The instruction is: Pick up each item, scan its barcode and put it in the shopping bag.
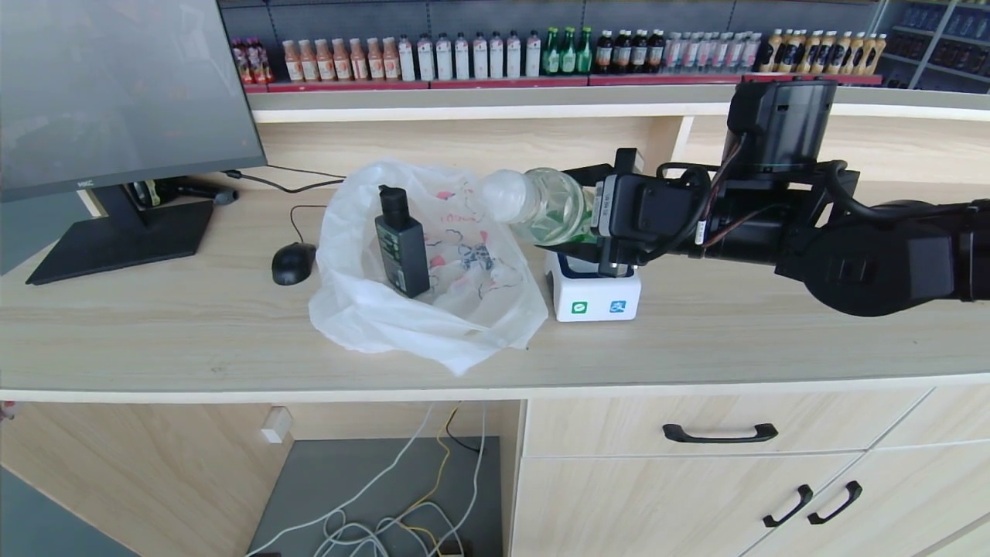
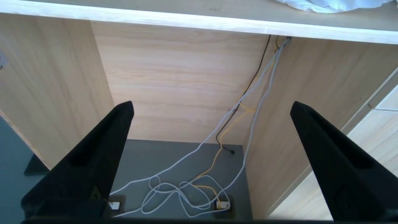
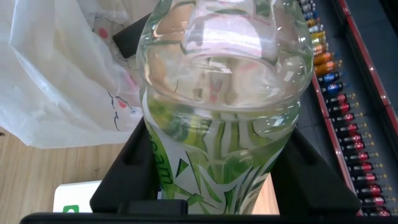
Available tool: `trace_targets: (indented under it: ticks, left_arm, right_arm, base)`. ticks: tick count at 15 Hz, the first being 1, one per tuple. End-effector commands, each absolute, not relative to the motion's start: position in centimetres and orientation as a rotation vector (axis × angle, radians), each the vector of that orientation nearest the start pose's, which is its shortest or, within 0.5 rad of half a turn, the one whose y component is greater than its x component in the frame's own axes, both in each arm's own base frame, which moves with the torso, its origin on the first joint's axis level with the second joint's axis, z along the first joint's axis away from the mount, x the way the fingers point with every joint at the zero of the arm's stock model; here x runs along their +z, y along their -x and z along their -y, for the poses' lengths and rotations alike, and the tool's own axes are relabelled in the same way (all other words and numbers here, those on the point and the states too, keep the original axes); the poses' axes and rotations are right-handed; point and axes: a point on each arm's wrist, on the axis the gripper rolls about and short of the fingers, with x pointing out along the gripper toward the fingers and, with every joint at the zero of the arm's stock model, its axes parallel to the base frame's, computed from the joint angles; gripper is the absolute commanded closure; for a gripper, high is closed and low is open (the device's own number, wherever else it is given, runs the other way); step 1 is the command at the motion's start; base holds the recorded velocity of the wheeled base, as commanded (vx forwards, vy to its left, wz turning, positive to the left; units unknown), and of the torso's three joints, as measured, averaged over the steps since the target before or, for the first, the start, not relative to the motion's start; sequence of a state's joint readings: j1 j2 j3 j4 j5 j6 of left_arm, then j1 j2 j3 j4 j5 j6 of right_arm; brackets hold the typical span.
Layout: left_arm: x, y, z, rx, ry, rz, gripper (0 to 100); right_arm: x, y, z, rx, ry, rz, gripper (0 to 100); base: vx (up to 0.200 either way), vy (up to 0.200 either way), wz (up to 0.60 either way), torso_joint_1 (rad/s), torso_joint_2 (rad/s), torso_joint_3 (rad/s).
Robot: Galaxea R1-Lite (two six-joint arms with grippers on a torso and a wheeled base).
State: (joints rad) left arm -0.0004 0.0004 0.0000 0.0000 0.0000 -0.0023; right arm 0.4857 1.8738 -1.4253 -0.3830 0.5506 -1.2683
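Holding a clear green-labelled bottle [image 1: 534, 203] on its side, right hand [image 1: 582, 210] clamped around it, just above the white scanner box [image 1: 597, 298]. Bottle's free end reaches over the edge of the shopping bag [image 1: 433, 309], which lies open on the table [image 1: 735, 333], dark bottle [image 1: 402, 244] upright inside. Left hand [image 2: 212, 111] below the table edge, spread wide, nothing in it.

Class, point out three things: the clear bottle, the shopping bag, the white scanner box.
clear bottle [image 1: 547, 203], head view, on its see-through body
shopping bag [image 1: 433, 334], head view, on its front plastic wall
white scanner box [image 1: 597, 294], head view, on its front face
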Motion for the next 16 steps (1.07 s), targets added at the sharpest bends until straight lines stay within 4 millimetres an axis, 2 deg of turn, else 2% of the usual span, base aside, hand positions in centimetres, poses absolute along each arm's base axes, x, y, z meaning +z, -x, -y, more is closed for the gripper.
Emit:
trace_targets:
  ticks: [1, 8, 10, 12, 16]
  left_arm:
    - [7.5, 2.3, 0.0, -0.002, 0.003, 0.000, 0]
    - [7.5, 2.3, 0.0, -0.002, 0.003, 0.000, 0]
    - [7.5, 2.3, 0.0, -0.002, 0.003, 0.000, 0]
    - [7.5, 2.3, 0.0, 0.000, 0.003, 0.000, 0]
    - [7.5, 2.3, 0.0, -0.002, 0.003, 0.000, 0]
  right_arm:
    - [27.2, -32.9, -18.7, 0.932, 1.145, 0.596, 100]
    - [27.5, -32.8, -18.6, 0.930, 1.132, 0.594, 100]
    - [28.9, -32.4, -18.4, 0.903, 1.069, 0.587, 100]
    - [31.7, -32.1, -18.3, 0.840, 1.001, 0.616, 100]
    - [33.8, -30.7, -18.0, 0.852, 0.825, 0.615, 100]
  base:
    - [0.000, 0.000, 0.00, 0.000, 0.00, 0.000]
    - [0.000, 0.000, 0.00, 0.000, 0.00, 0.000]
    - [0.000, 0.000, 0.00, 0.000, 0.00, 0.000]
    - [0.000, 0.000, 0.00, 0.000, 0.00, 0.000]
    - [0.000, 0.000, 0.00, 0.000, 0.00, 0.000]
